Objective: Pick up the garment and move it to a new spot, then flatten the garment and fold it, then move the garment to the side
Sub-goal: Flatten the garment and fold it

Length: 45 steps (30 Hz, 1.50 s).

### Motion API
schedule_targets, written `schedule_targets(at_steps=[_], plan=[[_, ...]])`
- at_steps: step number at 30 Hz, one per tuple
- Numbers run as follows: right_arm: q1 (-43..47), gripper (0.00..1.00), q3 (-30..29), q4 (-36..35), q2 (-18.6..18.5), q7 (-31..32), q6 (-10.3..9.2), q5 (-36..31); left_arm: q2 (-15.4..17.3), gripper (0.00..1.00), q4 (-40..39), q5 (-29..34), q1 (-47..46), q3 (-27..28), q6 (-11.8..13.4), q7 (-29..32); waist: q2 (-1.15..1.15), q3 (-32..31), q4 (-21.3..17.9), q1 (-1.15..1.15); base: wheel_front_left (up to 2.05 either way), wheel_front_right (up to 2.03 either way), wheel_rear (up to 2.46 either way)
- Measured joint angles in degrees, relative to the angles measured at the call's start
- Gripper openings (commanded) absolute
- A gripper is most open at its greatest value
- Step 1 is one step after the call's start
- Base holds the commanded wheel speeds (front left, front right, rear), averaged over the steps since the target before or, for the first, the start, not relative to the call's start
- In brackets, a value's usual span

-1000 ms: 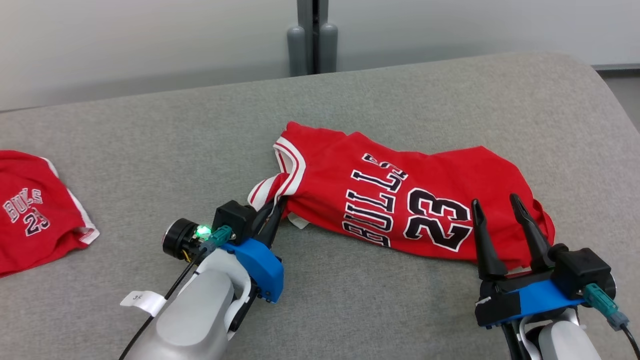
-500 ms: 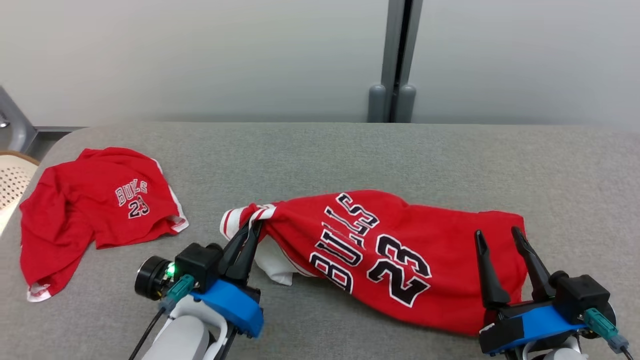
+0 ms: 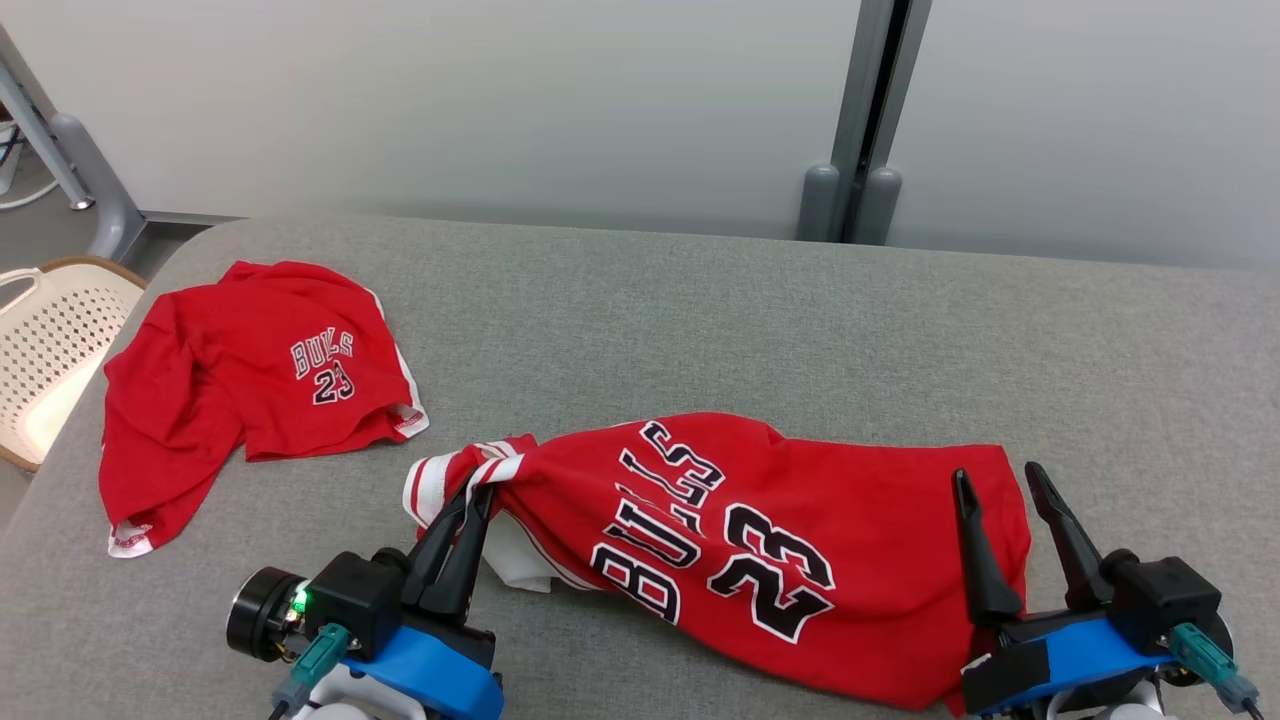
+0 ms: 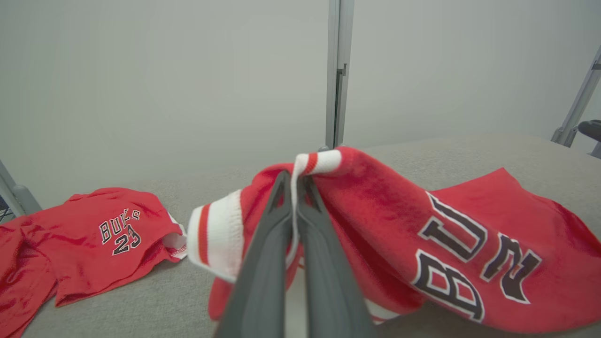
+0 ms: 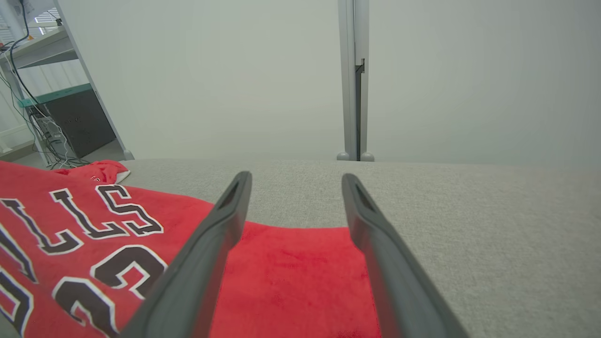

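Item, red jersey (image 3: 760, 540): lies lengthwise along the near side of the table (image 3: 700, 320), its striped strap end pinched in your tightly closed left fingers (image 3: 455, 560), its hem end under your right fingers (image 3: 975, 550), spread wide, holding nothing.

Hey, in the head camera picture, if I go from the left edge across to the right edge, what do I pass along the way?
white basket → smaller red garment → left gripper → red jersey → right gripper
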Motion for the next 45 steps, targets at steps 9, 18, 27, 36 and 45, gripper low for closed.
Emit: schedule_targets(at_steps=[9, 18, 27, 36, 45], plan=[[-1.16, 1.00, 0.37, 0.41, 0.01, -0.01, 0.00, -0.91, 0.05, 0.00, -2.56, 0.16, -0.03, -0.41, 0.63, 0.84, 0.00, 2.31, -3.74, 0.00, 0.00, 0.00, 0.00], [-3.43, 1.00, -0.22, -0.02, -0.01, -0.01, 0.00, -1.82, -0.23, 0.00, 0.27, 0.34, -5.32, 0.10, 0.02, -0.41, 0.00, 5.93, -8.84, 0.00, 0.00, 0.00, 0.00], [-5.68, 1.00, -0.37, -0.80, 0.00, -0.01, 0.00, -2.11, -0.27, 0.00, 5.60, 0.51, -12.45, 1.68, -1.15, -1.70, 0.00, 9.97, -12.59, 0.01, 0.00, 0.00, 0.00], [-7.51, 1.00, -0.59, -1.18, 0.00, -0.01, 0.00, -2.25, -1.64, 0.00, 13.44, 0.97, -19.31, 2.00, -2.63, -2.65, 0.00, 13.06, -14.88, 0.01, 0.00, 0.00, 0.00], [-8.66, 1.00, -0.32, -1.25, 0.00, 0.00, 0.00, -2.25, -3.38, 0.00, 21.84, 1.78, -24.92, 1.96, -4.23, -2.88, 0.00, 14.93, -16.70, 0.01, 0.00, 0.00, 0.00]])
